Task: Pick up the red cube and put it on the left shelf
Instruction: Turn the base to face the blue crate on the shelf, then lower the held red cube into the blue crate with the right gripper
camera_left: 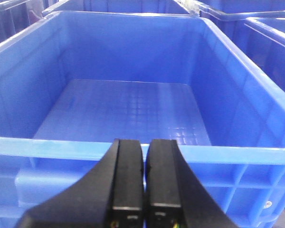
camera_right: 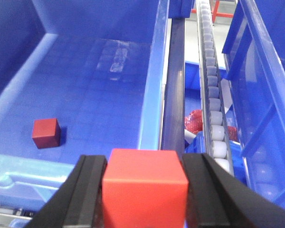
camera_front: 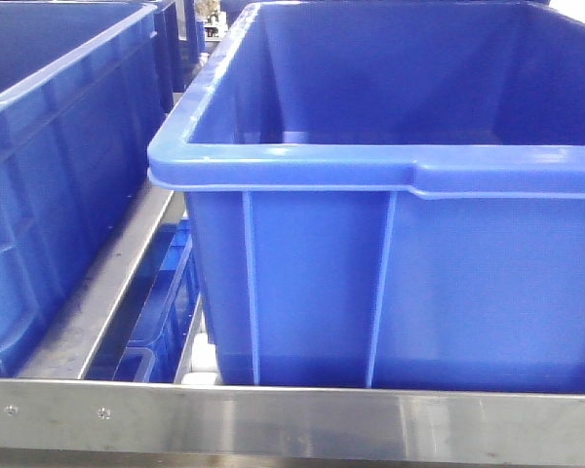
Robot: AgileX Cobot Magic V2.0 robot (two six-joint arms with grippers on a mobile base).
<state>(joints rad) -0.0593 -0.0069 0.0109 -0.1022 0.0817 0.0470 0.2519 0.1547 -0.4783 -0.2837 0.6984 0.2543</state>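
Between the fingers of my right gripper [camera_right: 145, 190] sits the red cube [camera_right: 146, 176], pinched, above the near rim of a blue crate [camera_right: 149, 109] where a darker red cube [camera_right: 46, 133] lies. Picking looks done; setting it on the left shelf [camera_front: 292, 424] is left. My left gripper [camera_left: 145, 175] is pressed together, empty.

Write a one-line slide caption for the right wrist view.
Right gripper clamps a bright red cube, facing a blue crate with a darker red cube lying on its floor.
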